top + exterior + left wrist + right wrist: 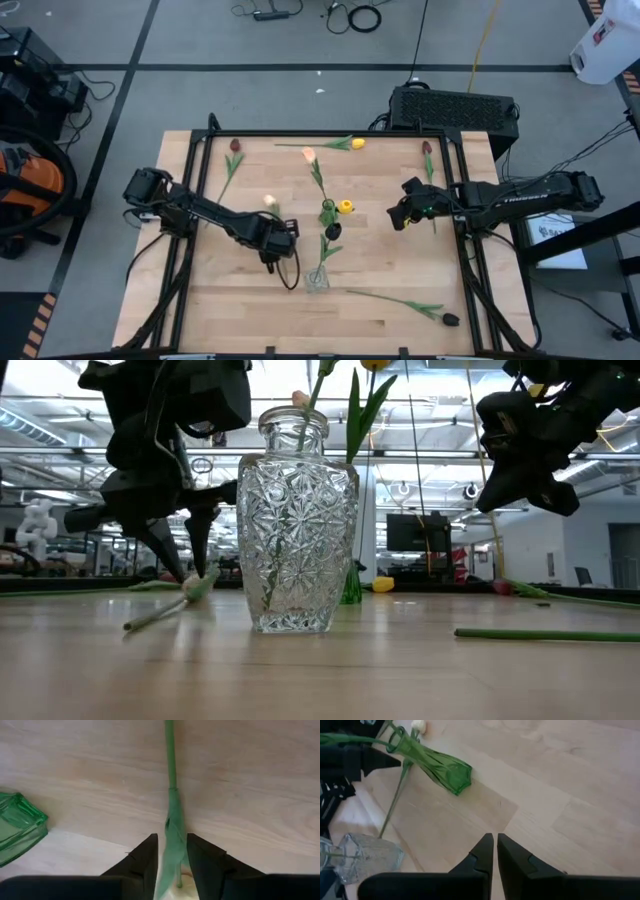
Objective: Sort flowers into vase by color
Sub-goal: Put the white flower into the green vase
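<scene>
A robotics lab or industrial hall — the low view looks across the wooden tabletop (400,270) into a big open room with ceiling trusses, strip lights, a dark monitor (412,532) and a white humanoid figure (38,522). From above: grey floor marked with black tape lines (300,68), loose cables (355,16), an electronics box (455,108).

Two matte-black jointed arms (215,215), wedge-shaped dark fingers (142,862), trailing black cables.

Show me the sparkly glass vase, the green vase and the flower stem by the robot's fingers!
Clear glass vase (295,530), low view, on its cut-glass belly.
Green vase (440,767), right wrist view, on its body.
Flower stem (171,765), left wrist view, on the bare stem above the leaf.
</scene>
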